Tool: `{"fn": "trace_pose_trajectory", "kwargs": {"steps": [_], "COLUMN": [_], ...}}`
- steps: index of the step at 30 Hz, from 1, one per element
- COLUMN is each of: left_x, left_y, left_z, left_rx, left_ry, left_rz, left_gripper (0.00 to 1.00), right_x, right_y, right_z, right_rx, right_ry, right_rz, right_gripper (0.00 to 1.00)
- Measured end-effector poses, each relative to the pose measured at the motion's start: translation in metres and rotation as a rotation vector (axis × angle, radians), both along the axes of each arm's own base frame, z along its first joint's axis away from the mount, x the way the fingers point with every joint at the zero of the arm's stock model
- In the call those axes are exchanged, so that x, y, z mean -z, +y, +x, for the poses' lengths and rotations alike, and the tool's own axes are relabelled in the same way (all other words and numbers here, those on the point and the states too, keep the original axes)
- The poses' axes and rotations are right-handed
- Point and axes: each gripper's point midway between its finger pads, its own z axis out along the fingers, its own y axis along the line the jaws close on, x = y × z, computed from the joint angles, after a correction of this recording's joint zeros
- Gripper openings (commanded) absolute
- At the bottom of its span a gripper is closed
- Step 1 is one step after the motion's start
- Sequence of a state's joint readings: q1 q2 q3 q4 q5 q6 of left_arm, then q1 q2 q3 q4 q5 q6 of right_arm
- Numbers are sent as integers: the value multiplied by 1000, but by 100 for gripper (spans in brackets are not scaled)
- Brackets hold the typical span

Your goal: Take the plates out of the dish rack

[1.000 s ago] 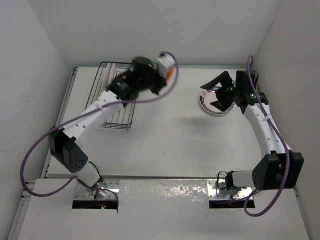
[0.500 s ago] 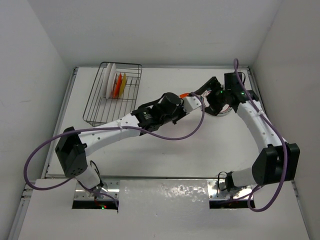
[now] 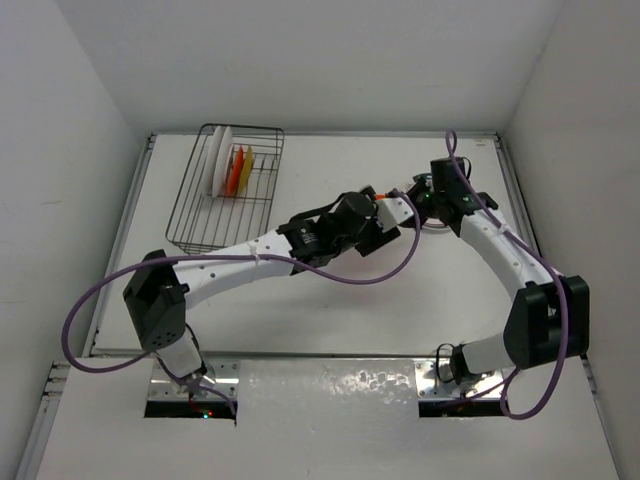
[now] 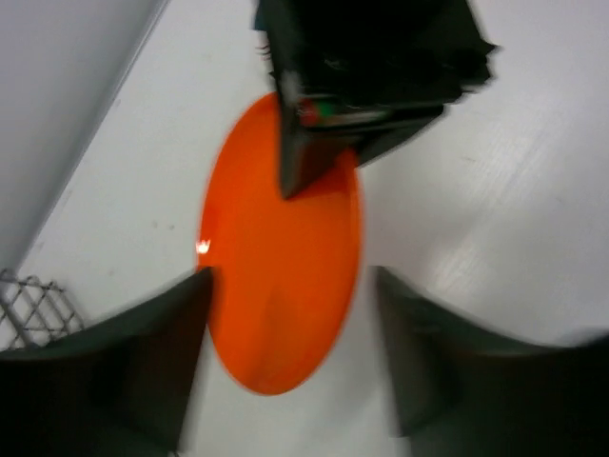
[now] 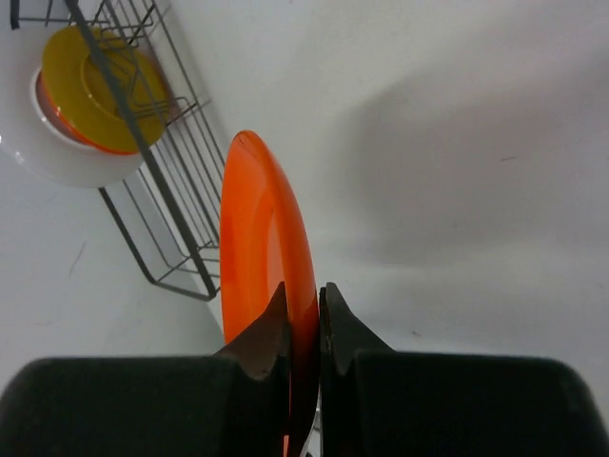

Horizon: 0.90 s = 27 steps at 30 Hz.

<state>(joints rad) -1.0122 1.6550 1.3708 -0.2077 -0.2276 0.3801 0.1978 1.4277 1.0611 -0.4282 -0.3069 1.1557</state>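
Note:
An orange plate (image 5: pixel 257 228) stands on edge above the table, and my right gripper (image 5: pixel 304 295) is shut on its rim. In the left wrist view the same orange plate (image 4: pixel 281 276) lies between the spread fingers of my open left gripper (image 4: pixel 293 278), which do not touch it; the right gripper (image 4: pixel 309 176) pinches its far edge. From above, both grippers meet right of the table's middle, the left gripper (image 3: pixel 390 216) facing the right gripper (image 3: pixel 414 196). The dish rack (image 3: pixel 200 235) at the back left holds two white plates (image 3: pixel 218 160), an orange plate (image 3: pixel 234 170) and a yellow plate (image 3: pixel 246 168), all upright.
White walls close in the table (image 3: pixel 330 290) on the left, back and right. Purple cables loop off both arms. My left arm stretches diagonally across the table's middle, from its base at the near left.
My left arm swung from the rack to the right with the orange plate. The right gripper came in and shut on the plate's rim, and the left gripper opened off it.

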Motion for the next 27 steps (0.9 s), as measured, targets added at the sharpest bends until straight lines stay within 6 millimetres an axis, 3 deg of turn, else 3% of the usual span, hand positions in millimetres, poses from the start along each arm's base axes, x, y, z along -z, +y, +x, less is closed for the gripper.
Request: {"fn": "trace_pose_trajectory", "kwargs": {"steps": [1, 4, 8, 11, 16, 17, 18, 19, 20, 22, 24, 27], "left_x": [-3, -12, -29, -59, -95, -98, -97, -95, -90, -72, -49, -21], "left_y": [3, 22, 68, 120, 220, 232, 242, 247, 253, 258, 264, 270], "left_z": [4, 20, 24, 35, 83, 91, 99, 105, 112, 124, 136, 153], "left_rx": [-33, -185, -387, -563, -894, -938, -978, -1000, -1022, -1040, -1056, -1075], "left_ry": [-13, -53, -52, 1, 63, 75, 92, 111, 140, 211, 285, 374], "left_rz": [-4, -33, -99, -251, -422, -434, -439, -437, -436, -412, -378, -332], "left_gripper": [97, 100, 100, 100, 100, 100, 100, 100, 100, 100, 99, 96], "right_x": [5, 16, 40, 77, 139, 144, 144, 142, 142, 138, 138, 147], "right_y": [-3, -9, -9, -6, 7, 14, 20, 27, 31, 43, 46, 30], "right_z": [0, 11, 51, 77, 100, 107, 115, 123, 127, 139, 142, 123], "right_rx": [9, 31, 40, 46, 19, 3, -8, -18, -35, -70, -89, -75], "right_ry": [4, -15, -88, -95, -32, -31, -46, -60, -68, -89, -86, 29], "right_rz": [-9, -28, -45, -50, -77, -73, -70, -68, -82, -109, -166, -324], "right_gripper": [0, 0, 0, 0, 3, 11, 37, 49, 70, 89, 99, 99]}}
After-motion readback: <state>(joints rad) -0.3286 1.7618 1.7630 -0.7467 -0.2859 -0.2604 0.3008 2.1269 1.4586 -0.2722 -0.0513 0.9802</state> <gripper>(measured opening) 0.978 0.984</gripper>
